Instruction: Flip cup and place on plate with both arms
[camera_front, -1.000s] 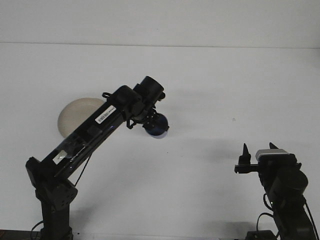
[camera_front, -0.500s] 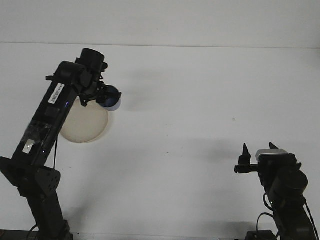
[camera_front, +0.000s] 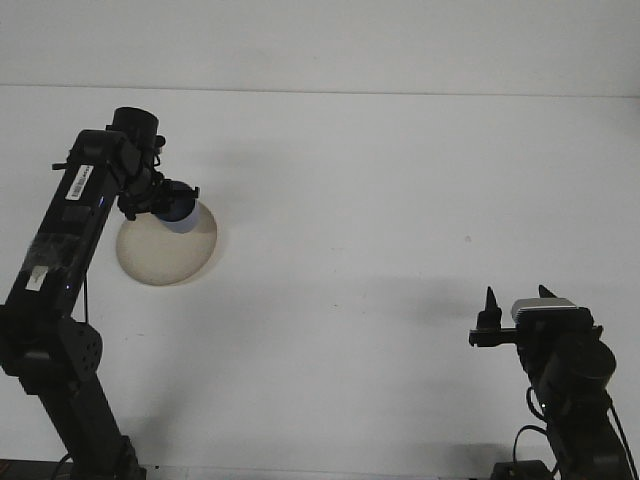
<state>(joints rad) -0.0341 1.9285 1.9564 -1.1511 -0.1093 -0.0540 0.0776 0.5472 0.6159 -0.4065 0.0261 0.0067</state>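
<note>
Your left gripper (camera_front: 168, 203) pinches the blue cup (camera_front: 180, 211) over the plate (camera_front: 165, 250) (upper edge), while your right gripper (camera_front: 518, 299) rests with fingers spread.

A single front view looks forward and down over the white tabletop (camera_front: 380, 200) from behind the robot, set well back: both arm bases rise at the lower corners, the far edge crossing near the top.

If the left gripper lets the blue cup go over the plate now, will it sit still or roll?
Probably roll: the blue cup looks rounded and hangs tilted in the left gripper. It seems stiff. The plate looks shallow, so its rim may not stop it.
</note>
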